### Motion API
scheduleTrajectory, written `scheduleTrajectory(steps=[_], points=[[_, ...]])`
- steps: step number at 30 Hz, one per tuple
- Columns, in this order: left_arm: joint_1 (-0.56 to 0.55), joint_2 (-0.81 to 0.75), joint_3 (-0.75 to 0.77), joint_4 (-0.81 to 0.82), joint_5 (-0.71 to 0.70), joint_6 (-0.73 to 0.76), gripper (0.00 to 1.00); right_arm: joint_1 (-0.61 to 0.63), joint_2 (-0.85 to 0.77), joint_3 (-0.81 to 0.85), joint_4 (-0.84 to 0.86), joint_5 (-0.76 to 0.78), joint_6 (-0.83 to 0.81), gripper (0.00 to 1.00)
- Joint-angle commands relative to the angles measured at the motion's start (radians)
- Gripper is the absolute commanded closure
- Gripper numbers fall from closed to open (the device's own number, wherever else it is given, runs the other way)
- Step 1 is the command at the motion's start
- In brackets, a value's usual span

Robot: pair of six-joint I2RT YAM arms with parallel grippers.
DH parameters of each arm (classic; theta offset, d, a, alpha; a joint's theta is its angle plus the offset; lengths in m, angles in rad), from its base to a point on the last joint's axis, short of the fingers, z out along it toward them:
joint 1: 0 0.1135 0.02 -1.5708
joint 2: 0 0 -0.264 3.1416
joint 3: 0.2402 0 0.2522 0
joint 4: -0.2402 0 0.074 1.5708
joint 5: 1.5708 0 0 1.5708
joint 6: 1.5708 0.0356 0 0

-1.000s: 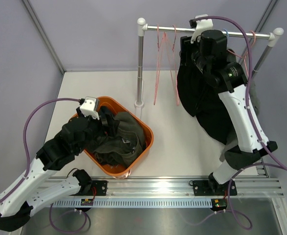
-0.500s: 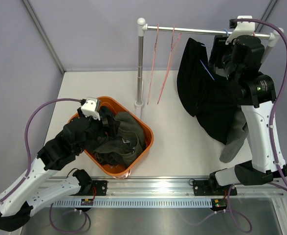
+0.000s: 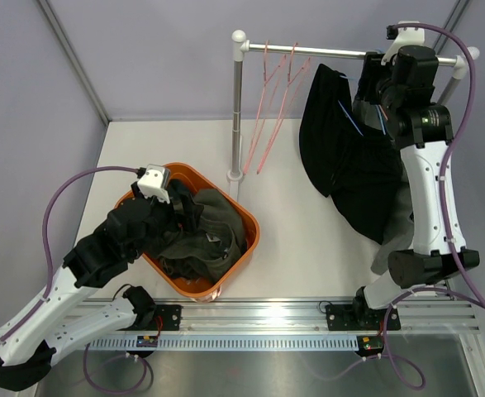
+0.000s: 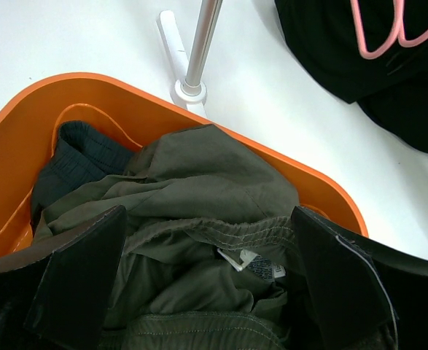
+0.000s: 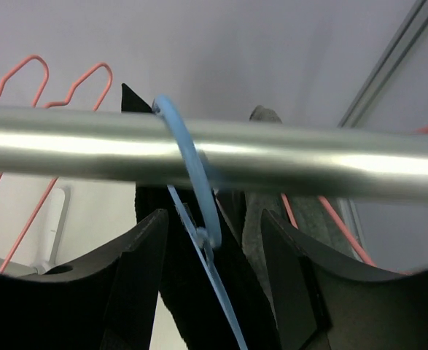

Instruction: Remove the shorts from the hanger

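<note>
- While the black shorts [image 3: 341,169] hang from the blue hanger [image 5: 192,162] on the rail [image 5: 323,157], the right pincer [image 5: 215,222] sits spread either side of the hook, gripping nothing.
- The left pincer [image 4: 208,222] hovers spread over olive shorts [image 4: 199,179] in the orange basket [image 4: 20,149].

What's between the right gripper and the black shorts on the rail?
Nothing visible blocks it. The right gripper, jaws open, sits either side of the blue hanger just under the rail. The black shorts hang directly behind.
</note>
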Motion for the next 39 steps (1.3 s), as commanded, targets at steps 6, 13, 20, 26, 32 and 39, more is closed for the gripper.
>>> scheduleTrajectory(steps=[6, 13, 20, 26, 32, 39], points=[[0.002, -0.014, -0.005, 0.037, 0.002, 0.019, 0.01, -0.014, 0.076, 0.033, 0.094, -0.097, 0.005, 0.45], [0.002, -0.011, -0.005, 0.041, 0.006, 0.021, 0.01, -0.016, 0.053, -0.040, 0.149, -0.079, 0.011, 0.57], [0.002, -0.011, -0.008, 0.042, 0.009, 0.020, 0.01, -0.014, 0.010, -0.079, 0.184, -0.084, 0.020, 0.57], [0.002, -0.009, -0.008, 0.042, 0.014, 0.018, 0.01, -0.016, -0.030, -0.126, 0.216, -0.093, 0.026, 0.57], [0.002, -0.008, -0.010, 0.042, 0.014, 0.016, 0.01, -0.014, -0.049, -0.149, 0.232, -0.093, 0.026, 0.59], [0.002, -0.006, -0.012, 0.042, 0.015, 0.015, 0.01, -0.014, -0.086, -0.196, 0.269, -0.090, 0.026, 0.59]])
